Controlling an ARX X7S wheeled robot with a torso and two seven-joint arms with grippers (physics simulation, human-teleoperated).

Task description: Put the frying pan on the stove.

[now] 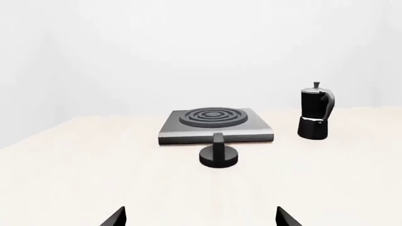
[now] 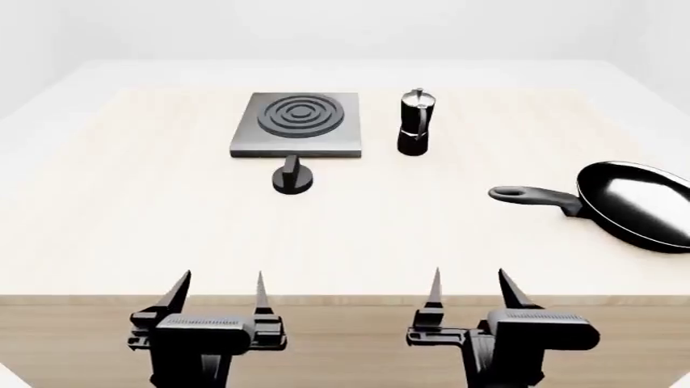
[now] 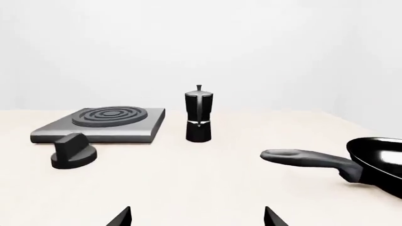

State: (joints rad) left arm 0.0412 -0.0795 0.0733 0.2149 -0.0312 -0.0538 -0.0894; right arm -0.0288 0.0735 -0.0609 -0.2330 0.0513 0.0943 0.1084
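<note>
Both grippers, left and right, hover with jaws wide and empty at the table's near edge, well apart from frying pan and stove.

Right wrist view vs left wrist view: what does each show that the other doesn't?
Only the right wrist view shows the frying pan, lying on the table apart from everything else, its long handle pointing toward the moka pot side. The left wrist view shows nothing that the right one lacks. Both share the stove with nothing on it, the knob just in front of it, the moka pot beside it, and each view's own open fingertips at the frame's lower edge.
</note>
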